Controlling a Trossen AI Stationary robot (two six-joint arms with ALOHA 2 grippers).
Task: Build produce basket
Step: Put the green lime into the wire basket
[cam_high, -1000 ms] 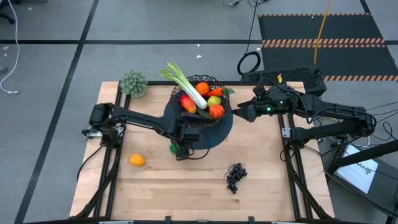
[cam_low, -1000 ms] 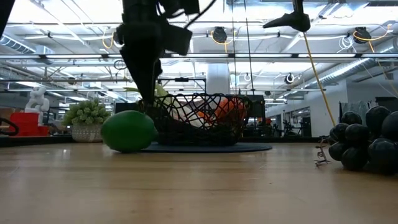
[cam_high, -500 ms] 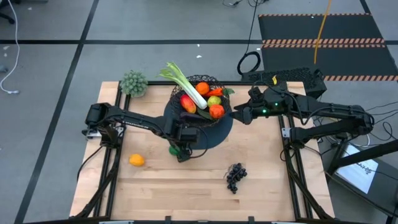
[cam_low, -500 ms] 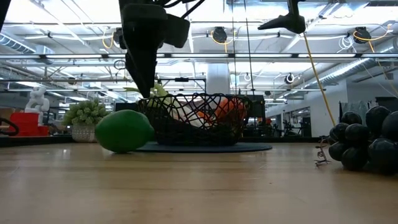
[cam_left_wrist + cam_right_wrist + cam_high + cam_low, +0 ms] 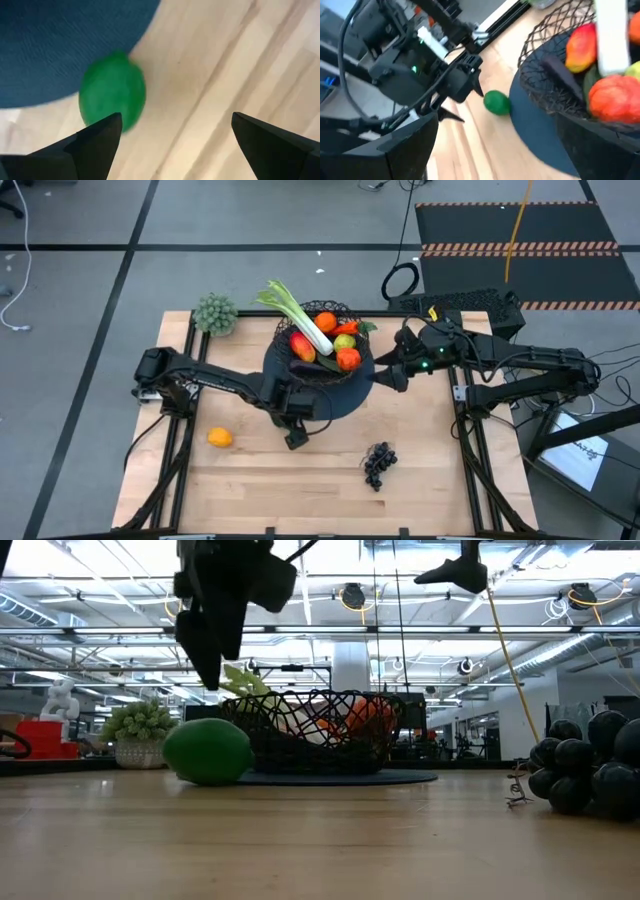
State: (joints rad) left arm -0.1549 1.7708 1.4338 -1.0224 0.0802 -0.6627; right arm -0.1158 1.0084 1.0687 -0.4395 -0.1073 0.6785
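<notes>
The lime (image 5: pixel 113 91) lies on the surface beside the basket (image 5: pixel 322 345), at the mat's edge. The left end effector (image 5: pixel 170 137) hangs above it, spread wide and empty. It should center on the round lime, drop straight, and squeeze gently, since the lime could roll.

Basket (image 5: pixel 322 340) on round mat (image 5: pixel 345 395) at counter (image 5: pixel 300 480) middle-back, leek (image 5: pixel 296 313) and other produce inside. Lime (image 5: pixel 208 750) on counter at mat's front-left edge. Grapes (image 5: pixel 378 464) front right, orange (image 5: pixel 220 437) front left, fuzzy clump (image 5: pixel 215 313) back left.
</notes>
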